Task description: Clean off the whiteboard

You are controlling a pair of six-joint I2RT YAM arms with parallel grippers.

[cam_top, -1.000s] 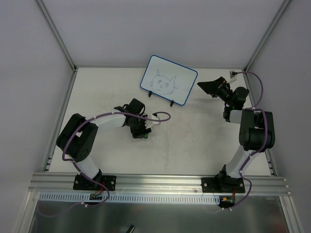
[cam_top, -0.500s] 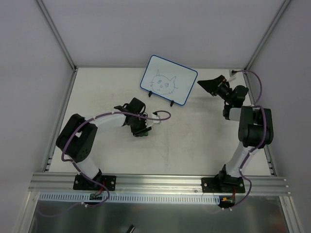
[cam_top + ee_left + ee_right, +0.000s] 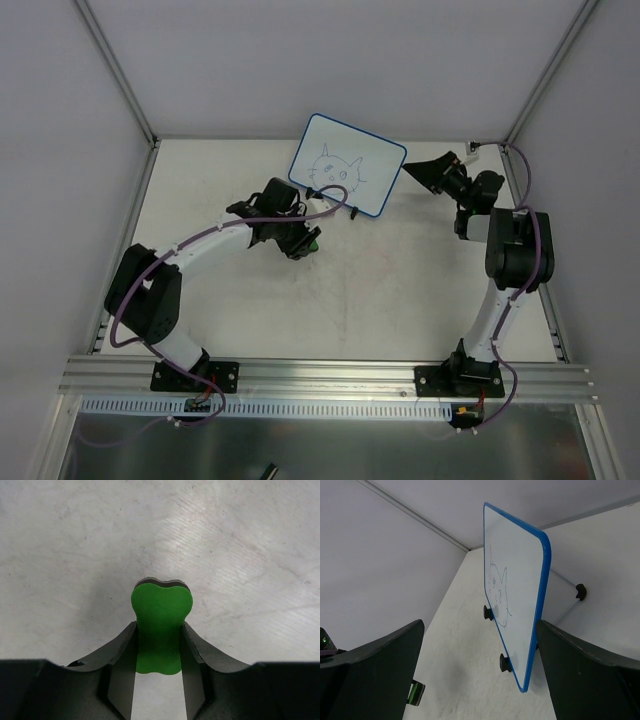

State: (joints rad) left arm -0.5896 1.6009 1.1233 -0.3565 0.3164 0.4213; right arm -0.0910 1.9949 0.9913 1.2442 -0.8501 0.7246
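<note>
The whiteboard point(image 3: 347, 165) stands tilted on two black feet at the back middle of the table, with a cat-face drawing on it. It also shows edge-on in the right wrist view point(image 3: 512, 580). My left gripper point(image 3: 305, 240) is shut on the green bone-shaped eraser point(image 3: 161, 612), just in front of the board's lower left part. The eraser also shows in the right wrist view point(image 3: 416, 692). My right gripper point(image 3: 415, 172) is open at the board's right edge. In the right wrist view point(image 3: 480, 622) the blue rim stands between the fingers, close to the right one.
White walls enclose the table on the left, back and right. A small white fitting point(image 3: 475, 150) sits on my right arm's wrist. The aluminium rail point(image 3: 330, 375) with both arm bases runs along the near edge.
My left gripper has moved away from me and to the right with the eraser, up to the board's front. My right gripper has edged away from me at the board's right edge.
</note>
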